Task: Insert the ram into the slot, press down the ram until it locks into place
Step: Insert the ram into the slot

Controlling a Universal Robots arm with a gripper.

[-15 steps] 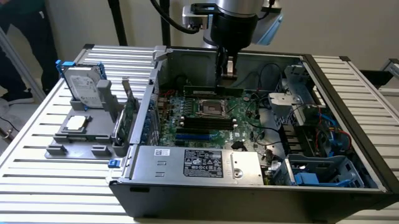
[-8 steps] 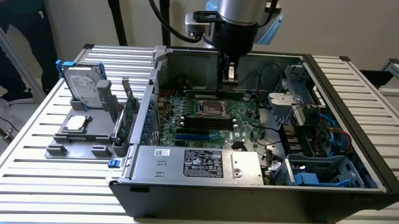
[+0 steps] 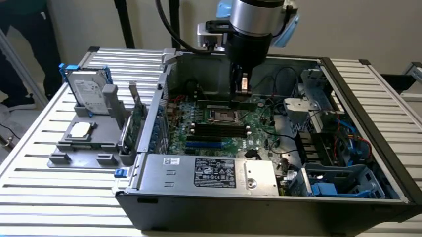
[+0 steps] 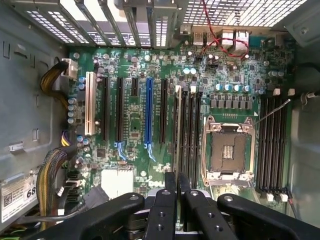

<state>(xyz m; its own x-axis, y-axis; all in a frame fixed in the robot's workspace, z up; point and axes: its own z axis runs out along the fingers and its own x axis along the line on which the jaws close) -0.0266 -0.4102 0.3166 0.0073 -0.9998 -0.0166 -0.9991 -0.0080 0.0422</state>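
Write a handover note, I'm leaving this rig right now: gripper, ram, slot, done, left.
Gripper: shut on the ram, holding it level above the motherboard.
Slot: black slots beside the CPU socket look empty; in the wrist view the ram runs along them.
Done: ram picked up and over the board.
Left: insert it, press until it locks.

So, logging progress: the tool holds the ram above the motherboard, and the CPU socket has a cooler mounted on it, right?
No: the CPU socket is bare, with no cooler, as the wrist view shows. The tool does hold the ram above the motherboard.
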